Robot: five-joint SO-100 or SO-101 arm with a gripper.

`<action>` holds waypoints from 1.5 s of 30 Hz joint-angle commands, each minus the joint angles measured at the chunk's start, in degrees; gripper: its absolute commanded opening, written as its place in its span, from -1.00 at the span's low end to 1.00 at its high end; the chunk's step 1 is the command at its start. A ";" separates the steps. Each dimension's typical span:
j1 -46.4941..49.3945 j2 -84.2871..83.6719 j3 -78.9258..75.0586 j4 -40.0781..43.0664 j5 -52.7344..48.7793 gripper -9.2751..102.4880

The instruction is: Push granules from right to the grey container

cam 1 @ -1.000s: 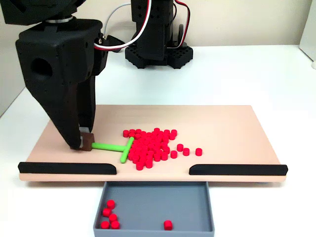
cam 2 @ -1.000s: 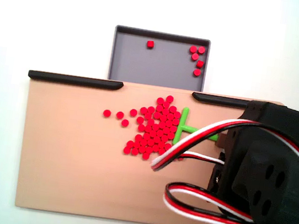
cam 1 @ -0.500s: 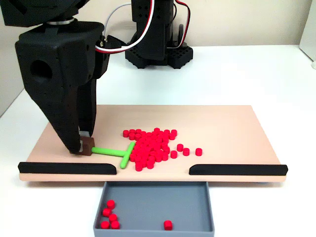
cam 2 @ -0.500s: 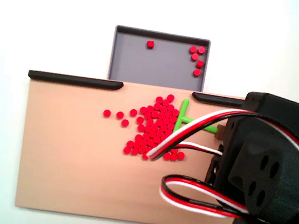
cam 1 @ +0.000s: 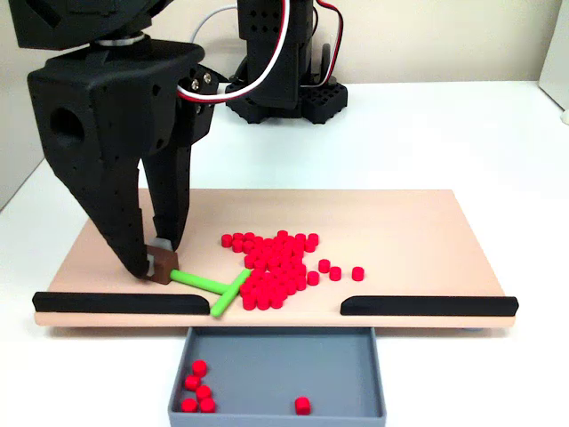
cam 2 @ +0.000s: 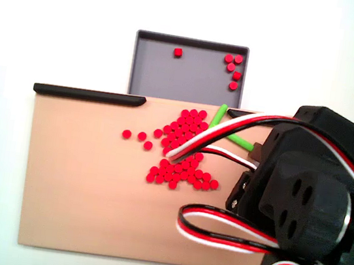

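1. Fixed views both take in the grey tray [cam 1: 369, 374] [cam 2: 153, 70], which sits nearest the camera in the low front view, just below the board's front edge at the gap between the two black strips [cam 1: 120, 302] [cam 1: 429, 305].
2. Six granules lie in the tray: five bunched in its front-left corner [cam 1: 197, 391] and one alone near the front wall [cam 1: 303, 406].
3. On the board [cam 1: 418, 240] [cam 2: 74, 204], the main pile of granules [cam 1: 276, 262] [cam 2: 184, 150] lies near the front edge, its front rows close to the gap; three strays [cam 1: 336, 269] trail off to the right in the front view.
4. The green stick [cam 1: 213, 289] [cam 2: 232, 139] lies tilted, its crossbar against the pile's left side in the front view, one tip reaching toward the front edge.
5. The gripper [cam 1: 158, 265] stands over the board's front-left part, its jaws clamped on the brown block at the end of the stick's handle.
6. Farther back, the arm's base [cam 1: 280, 98] stands on the white table beyond the board.
7. As a judgement, the task is at an early stage: only a few granules are in the tray and nearly the whole pile has yet to be swept through the gap, with the three strays to be gathered as well.
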 commanded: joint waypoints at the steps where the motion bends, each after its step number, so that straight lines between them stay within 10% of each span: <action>1: -0.88 0.44 0.18 0.26 1.93 -0.84; 45: -7.91 19.78 3.52 0.53 60.91 -0.84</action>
